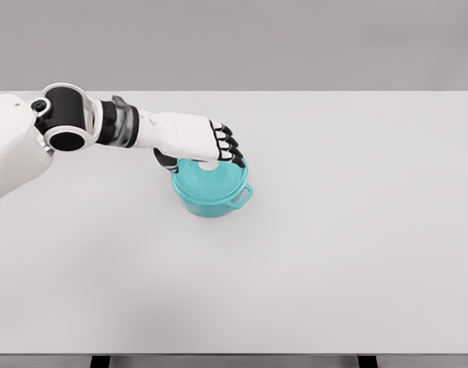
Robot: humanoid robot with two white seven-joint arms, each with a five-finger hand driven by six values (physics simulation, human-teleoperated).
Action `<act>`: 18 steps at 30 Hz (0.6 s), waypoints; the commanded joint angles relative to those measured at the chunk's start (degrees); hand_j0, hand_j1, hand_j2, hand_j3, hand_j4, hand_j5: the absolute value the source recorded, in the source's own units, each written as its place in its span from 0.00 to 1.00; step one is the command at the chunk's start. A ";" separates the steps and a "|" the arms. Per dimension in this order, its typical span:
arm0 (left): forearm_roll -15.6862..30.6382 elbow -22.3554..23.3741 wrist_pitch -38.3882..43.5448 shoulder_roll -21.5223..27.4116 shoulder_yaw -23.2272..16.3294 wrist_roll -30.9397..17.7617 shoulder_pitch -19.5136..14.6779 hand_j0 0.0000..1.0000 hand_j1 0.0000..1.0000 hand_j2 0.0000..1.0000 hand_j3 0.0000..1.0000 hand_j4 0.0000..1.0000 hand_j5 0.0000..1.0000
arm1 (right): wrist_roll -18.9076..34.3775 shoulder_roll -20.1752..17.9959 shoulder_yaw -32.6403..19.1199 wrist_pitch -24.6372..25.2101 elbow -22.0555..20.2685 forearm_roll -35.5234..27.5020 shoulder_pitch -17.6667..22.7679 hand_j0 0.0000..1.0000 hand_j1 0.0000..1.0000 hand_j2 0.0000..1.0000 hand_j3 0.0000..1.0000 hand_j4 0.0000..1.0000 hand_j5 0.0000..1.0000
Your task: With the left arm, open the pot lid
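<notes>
Head view shows my left hand reaching in from the upper left of the frame and lying over the back rim of the teal pot, which stands a little left of the middle of the picture on the white table. The teal lid sits on the pot, closed as far as I can see. My fingers are curled downward over the small white knob at the lid's centre, and my thumb shows dark beneath the palm at the pot's left edge. Whether I truly have the knob pinched, or only cover it, I cannot tell.

What worries me: if my fingers are only draped over the knob and not closed around it, a lift will probably slide off and leave the lid seated. If I press down or pull sideways instead of straight up, I could shove the whole pot across the smooth table, or drag the pot along with the lid.

Much is hidden. My palm covers the far side of the lid and the rear handle, so only the front handle, at the pot's lower right, is plain. The contact between fingertips and knob is too small to read. My right arm is nowhere in the frame.
</notes>
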 commanded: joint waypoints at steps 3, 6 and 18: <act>0.28 0.87 0.13 -0.06 -0.58 0.01 -0.35 1.00 1.00 1.00 1.00 1.00 1.00 | 0.00 0.00 -0.01 0.00 0.00 -0.02 0.00 1.00 1.00 1.00 1.00 1.00 1.00; 0.45 0.87 0.13 0.03 -0.58 0.01 -0.70 1.00 1.00 1.00 1.00 1.00 1.00 | 0.00 0.00 -0.01 0.00 0.00 -0.02 0.00 1.00 1.00 1.00 1.00 1.00 1.00; 0.19 0.78 0.13 -0.06 -3.05 -0.07 -1.76 0.84 0.84 0.84 0.84 0.84 0.84 | 0.00 0.00 -0.01 0.00 0.00 -0.02 0.00 1.00 1.00 1.00 1.00 1.00 1.00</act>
